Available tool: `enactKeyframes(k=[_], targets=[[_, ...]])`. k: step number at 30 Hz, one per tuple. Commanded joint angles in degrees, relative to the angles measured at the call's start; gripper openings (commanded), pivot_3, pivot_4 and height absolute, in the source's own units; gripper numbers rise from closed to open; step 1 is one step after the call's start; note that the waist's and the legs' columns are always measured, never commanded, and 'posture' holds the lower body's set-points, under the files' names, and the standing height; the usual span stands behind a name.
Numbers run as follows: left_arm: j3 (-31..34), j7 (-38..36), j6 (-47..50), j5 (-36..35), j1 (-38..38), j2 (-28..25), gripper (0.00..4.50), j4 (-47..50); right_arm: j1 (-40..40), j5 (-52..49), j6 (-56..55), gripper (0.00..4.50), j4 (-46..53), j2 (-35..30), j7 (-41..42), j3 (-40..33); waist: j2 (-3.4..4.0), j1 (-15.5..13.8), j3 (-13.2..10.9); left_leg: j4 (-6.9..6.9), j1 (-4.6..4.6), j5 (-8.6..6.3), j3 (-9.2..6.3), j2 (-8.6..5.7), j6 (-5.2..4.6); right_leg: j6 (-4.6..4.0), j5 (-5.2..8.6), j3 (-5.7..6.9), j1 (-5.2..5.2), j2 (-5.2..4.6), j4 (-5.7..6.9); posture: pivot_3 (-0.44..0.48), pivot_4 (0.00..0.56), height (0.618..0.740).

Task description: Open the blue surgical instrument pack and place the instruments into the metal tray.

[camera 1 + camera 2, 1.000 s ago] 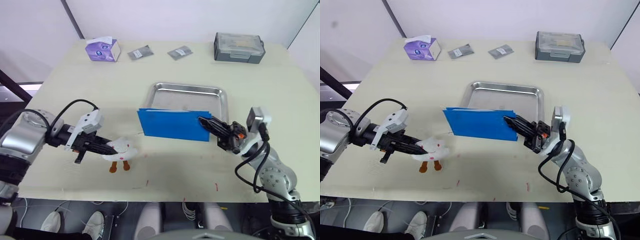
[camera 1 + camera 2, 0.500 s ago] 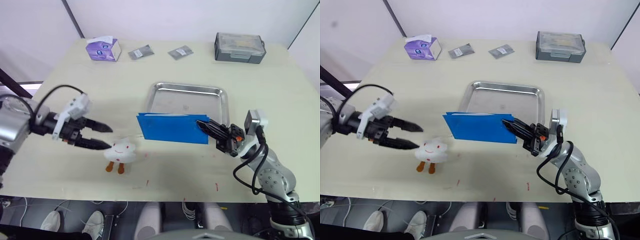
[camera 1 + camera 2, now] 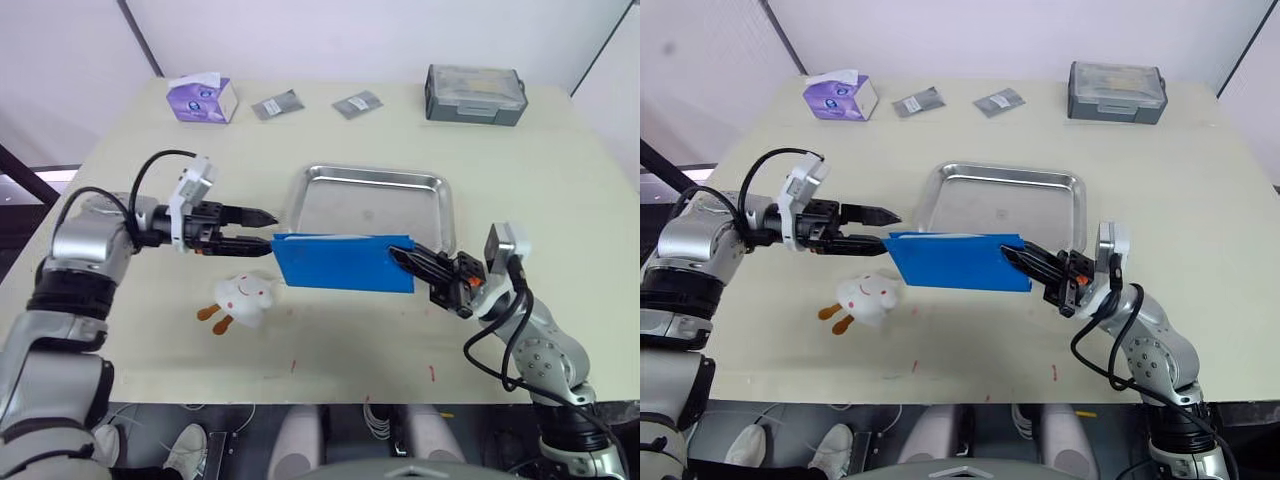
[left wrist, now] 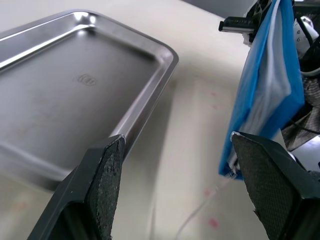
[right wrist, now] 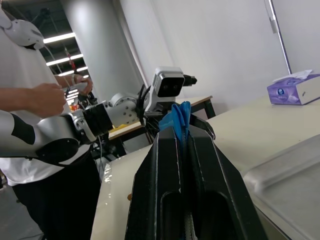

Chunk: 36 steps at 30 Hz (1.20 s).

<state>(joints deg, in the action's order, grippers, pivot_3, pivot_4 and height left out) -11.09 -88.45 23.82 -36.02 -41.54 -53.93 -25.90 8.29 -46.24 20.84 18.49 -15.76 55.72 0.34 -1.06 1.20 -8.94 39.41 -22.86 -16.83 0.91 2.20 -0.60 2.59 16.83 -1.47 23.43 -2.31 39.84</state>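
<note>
Left eye view: we are holding the pack (image 3: 345, 263) above the table (image 3: 560, 180).
Right gripper (image 3: 408, 259): pinching its right edge.
Left gripper (image 3: 258, 231): fingers spread at its left edge.
Tray (image 3: 372, 204): lying behind it.

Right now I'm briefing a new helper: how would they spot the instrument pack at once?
Find the metal tray in the middle of the table. Along its near edge the blue surgical instrument pack is held off the table, pinched by the right gripper. It is the one bright-blue flat rectangle, unlike the small grey packets at the far edge.
</note>
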Motion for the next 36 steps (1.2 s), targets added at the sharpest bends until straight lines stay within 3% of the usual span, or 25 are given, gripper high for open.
enactKeyframes(k=[1,8,17,26,36], targets=[[2.4,-2.5,0.5,1.6,0.4,0.3,3.60,1.2,0.5,1.6,-3.3,0.00,-0.4,-0.2,1.8,-0.1,0.00,0.0,0.0,0.00,0.00,0.00,0.00,0.00,0.00,0.00,0.00,0.00,0.00,0.00,0.00,0.000,0.150,0.740],[2.1,-4.0,-2.0,6.8,-0.1,0.3,3.60,-3.3,-2.4,10.2,-12.7,0.00,-6.8,-2.9,8.7,1.8,0.00,-0.4,0.0,0.01,0.00,0.00,0.03,-0.01,0.00,0.00,0.00,-0.02,0.00,-0.01,-0.01,0.000,0.150,0.740],[0.6,-4.1,-3.0,7.9,-0.8,0.1,3.60,-4.7,-2.4,17.2,-23.4,0.00,-16.5,-9.1,18.6,2.6,0.00,-0.3,0.0,0.02,0.02,0.00,0.02,0.00,0.00,0.00,0.00,-0.01,-0.01,0.00,0.01,0.000,0.150,0.740],[-0.7,-4.1,-2.5,7.0,-0.6,1.0,3.60,-2.3,-0.7,20.6,-27.6,0.00,-19.2,-12.7,22.7,3.9,0.00,-0.4,0.0,0.03,0.02,0.00,0.03,0.00,0.01,0.00,0.00,-0.02,-0.01,-0.01,0.01,0.000,0.150,0.740],[-3.5,-4.1,-1.5,4.8,1.5,3.3,3.60,4.6,0.4,17.8,-23.6,0.00,-17.5,-13.5,21.4,3.0,0.00,-0.4,0.0,0.04,0.02,0.01,0.03,0.00,0.02,0.00,0.00,-0.04,-0.02,-0.02,0.02,0.000,0.150,0.740]])
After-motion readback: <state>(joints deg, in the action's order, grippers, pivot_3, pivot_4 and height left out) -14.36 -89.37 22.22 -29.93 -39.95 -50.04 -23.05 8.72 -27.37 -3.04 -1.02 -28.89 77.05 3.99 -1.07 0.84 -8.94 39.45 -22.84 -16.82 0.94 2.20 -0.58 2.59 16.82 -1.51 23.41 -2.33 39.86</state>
